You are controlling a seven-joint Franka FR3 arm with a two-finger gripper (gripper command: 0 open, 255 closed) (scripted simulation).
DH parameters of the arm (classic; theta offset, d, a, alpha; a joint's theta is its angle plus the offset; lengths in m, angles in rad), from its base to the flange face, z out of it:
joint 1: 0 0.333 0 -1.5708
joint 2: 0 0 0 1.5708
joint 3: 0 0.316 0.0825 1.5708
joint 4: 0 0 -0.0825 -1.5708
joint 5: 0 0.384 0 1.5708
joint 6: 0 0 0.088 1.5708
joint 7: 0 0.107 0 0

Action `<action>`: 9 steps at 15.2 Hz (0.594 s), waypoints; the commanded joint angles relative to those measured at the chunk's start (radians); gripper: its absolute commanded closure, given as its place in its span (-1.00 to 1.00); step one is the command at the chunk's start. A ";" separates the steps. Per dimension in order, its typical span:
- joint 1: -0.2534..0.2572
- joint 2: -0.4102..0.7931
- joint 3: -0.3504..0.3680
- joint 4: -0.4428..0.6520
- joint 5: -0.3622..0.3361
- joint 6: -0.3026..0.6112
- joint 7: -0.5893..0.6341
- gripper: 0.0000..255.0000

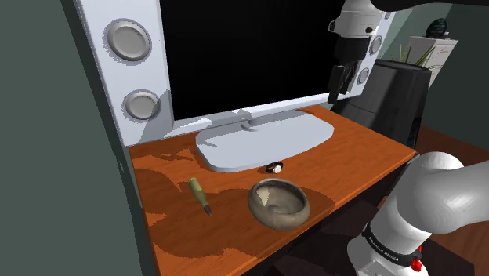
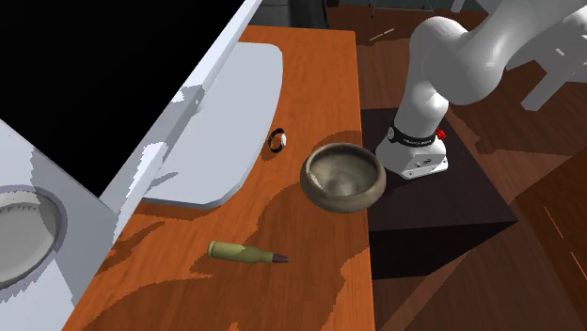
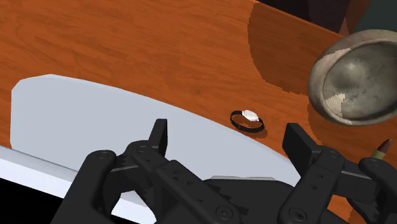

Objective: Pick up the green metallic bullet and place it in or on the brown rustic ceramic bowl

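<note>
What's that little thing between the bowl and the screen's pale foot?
A small black ring with a white top lies there, nearer the foot than the bowl; the second exterior view shows it plainly.

Wrist view: bullet [image 3: 382, 149] mostly behind gripper [image 3: 228, 130], only tip showing near bowl [image 3: 356, 76]; bowl cut by frame edge. Ringlike item [image 3: 247, 119] near bowl clearly visible.

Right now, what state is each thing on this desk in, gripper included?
gripper: open, holding nothing, raised above the desk.
bullet: lying flat on the desk, not held, outside the bowl.
bowl: upright, empty.
ring: lying on the desk beside the monitor's base.
monitor: standing upright, screen black.
</note>
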 commanded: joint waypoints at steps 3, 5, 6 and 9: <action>0.008 -0.001 0.034 -0.041 0.033 0.042 0.053 -1.00; 0.017 0.005 0.070 -0.077 0.065 0.086 0.105 -1.00; 0.022 0.010 0.088 -0.093 0.082 0.109 0.131 -1.00; 0.036 0.035 0.144 -0.133 0.130 0.182 0.207 -1.00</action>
